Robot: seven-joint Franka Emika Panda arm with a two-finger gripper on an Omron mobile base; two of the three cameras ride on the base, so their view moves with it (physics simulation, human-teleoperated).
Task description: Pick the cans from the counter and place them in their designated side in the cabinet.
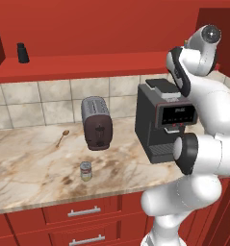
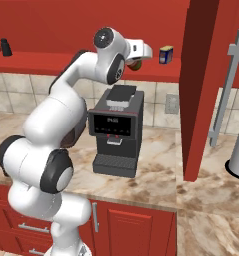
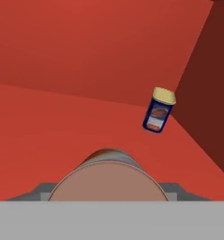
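Gripper (image 2: 137, 64) is clenched on the dark red cylindrical tin (image 3: 108, 176), carried over the glossy red cabinet shelf (image 2: 41, 62). The blue-and-yellow can (image 3: 158, 110) stands at one o'clock in the hand view. In my judgement, lower squarely and set down short of it. The silvery labelled tin (image 1: 86, 171) waits on the veined marble counter (image 1: 30, 163).

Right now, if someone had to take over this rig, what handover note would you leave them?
End effector: shut on the dark red can, held up at the cabinet shelf, near the blue-and-yellow can at the shelf's right end.
Silvery can: upright on the counter, in front of the toaster.
Done: first can picked and lifted to the shelf.
Left: set it down and release it, then fetch and shelve the silvery can.
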